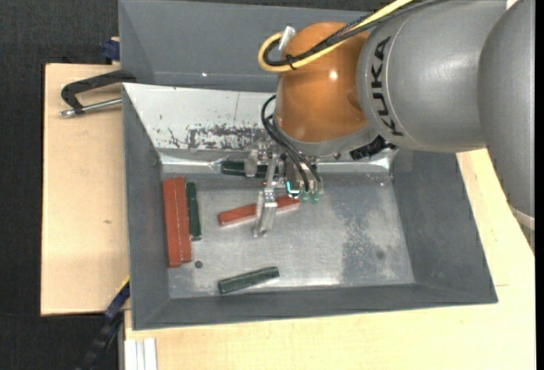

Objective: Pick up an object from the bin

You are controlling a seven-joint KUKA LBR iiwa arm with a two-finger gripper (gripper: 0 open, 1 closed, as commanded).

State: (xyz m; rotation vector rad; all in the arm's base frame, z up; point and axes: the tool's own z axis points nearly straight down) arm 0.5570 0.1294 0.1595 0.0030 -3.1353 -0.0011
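Note:
My gripper (263, 222) hangs low in the middle of the bin, under the orange wrist cover. It stands right over a flat red strip (236, 215) that lies slanted on the bin floor, and it crosses the strip's middle. The strip shows on both sides of the gripper. A small dark green piece (230, 164) lies just behind, against the back wall.
A long red block (176, 221) lies along the left wall with a thin dark green stick (194, 211) beside it. A dark green bar (247, 279) rests near the front wall, and a tiny black bead (198, 264) sits left of it. The arm covers the bin's back right.

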